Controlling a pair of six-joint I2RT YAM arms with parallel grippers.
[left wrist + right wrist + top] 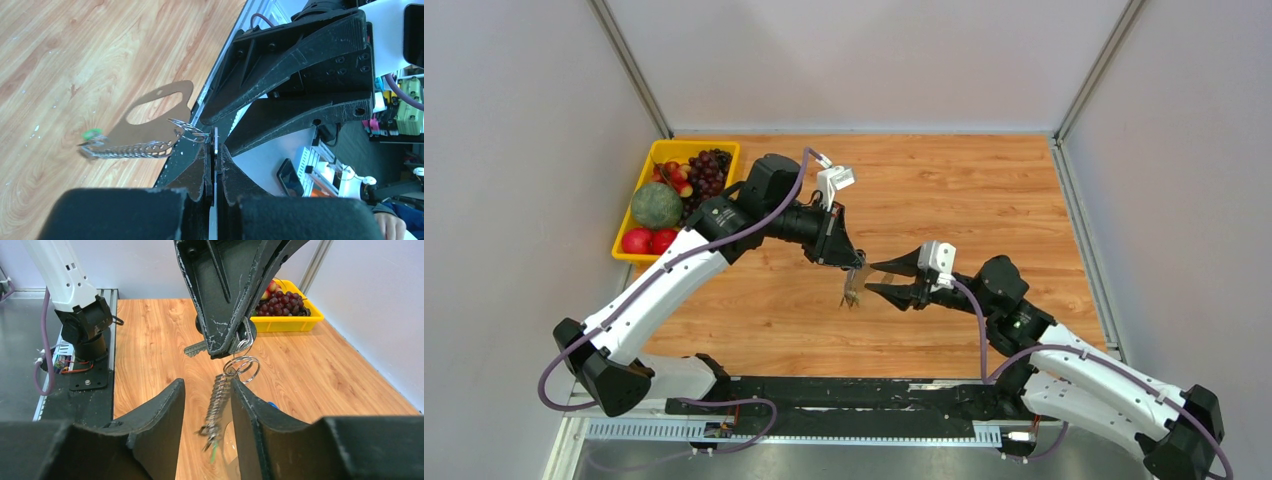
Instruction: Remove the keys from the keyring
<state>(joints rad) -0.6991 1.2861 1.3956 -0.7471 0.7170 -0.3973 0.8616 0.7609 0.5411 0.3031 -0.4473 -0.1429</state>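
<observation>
My left gripper (852, 262) is shut on a flat silver key (194, 348), held above the wooden table; its thin edge shows between the jaws in the left wrist view (215, 142). From that key hang the keyring's silver wire loops (243, 368), a coiled metal spring (218, 399), a brown tag with an oval hole (160, 112) and a small green piece (91, 134). My right gripper (871, 278) is open. In the right wrist view the spring dangles between its fingers (160, 410), close to the right one and not gripped. A small blue piece (272, 404) lies on the table.
A yellow tray (674, 147) with grapes, a melon and red fruit stands at the back left, also in the right wrist view (295, 322). Grey walls close in the table. The black base rail (844, 400) runs along the near edge.
</observation>
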